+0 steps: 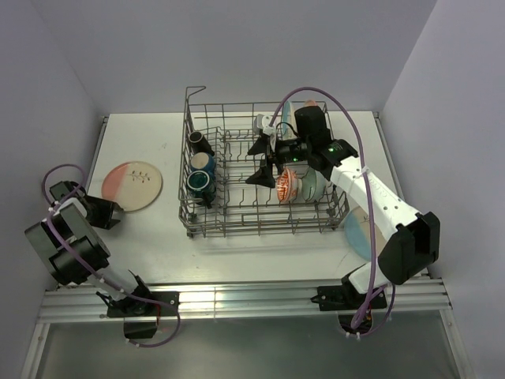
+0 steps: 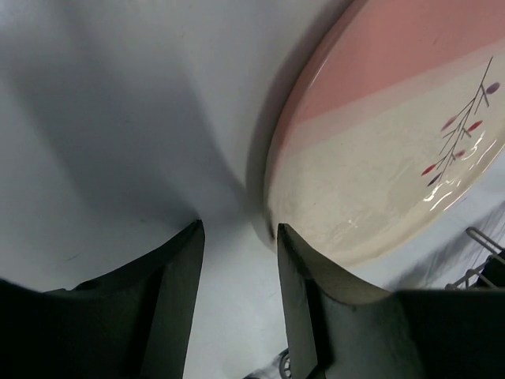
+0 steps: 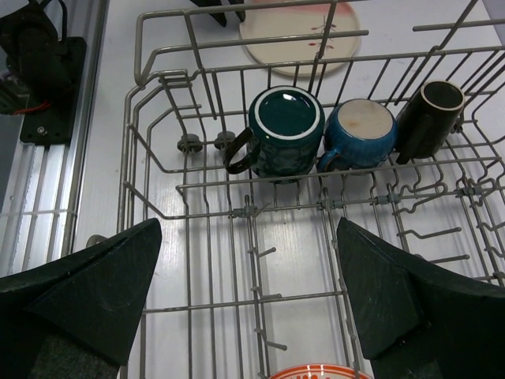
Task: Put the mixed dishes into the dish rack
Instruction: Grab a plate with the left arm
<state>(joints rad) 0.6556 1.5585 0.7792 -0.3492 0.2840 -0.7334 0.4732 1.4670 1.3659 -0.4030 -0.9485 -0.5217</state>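
The left gripper (image 2: pixel 238 230) is released and holds nothing. The pink-and-cream plate (image 2: pixel 394 142) lies just ahead of its right finger. The right gripper (image 3: pixel 249 237) is spread wide and empty over the dish rack (image 3: pixel 158 205), with the teal mug (image 3: pixel 286 130) ahead of it and the orange bowl (image 3: pixel 319 371) below.

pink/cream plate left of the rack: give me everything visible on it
The plate is round, glossy, ceramic-looking: part pink, part cream, with a thin twig motif on the cream. It lies flat, face up, on the table, apart from the dish rack. The open left tool sits at its rim; contact unclear.
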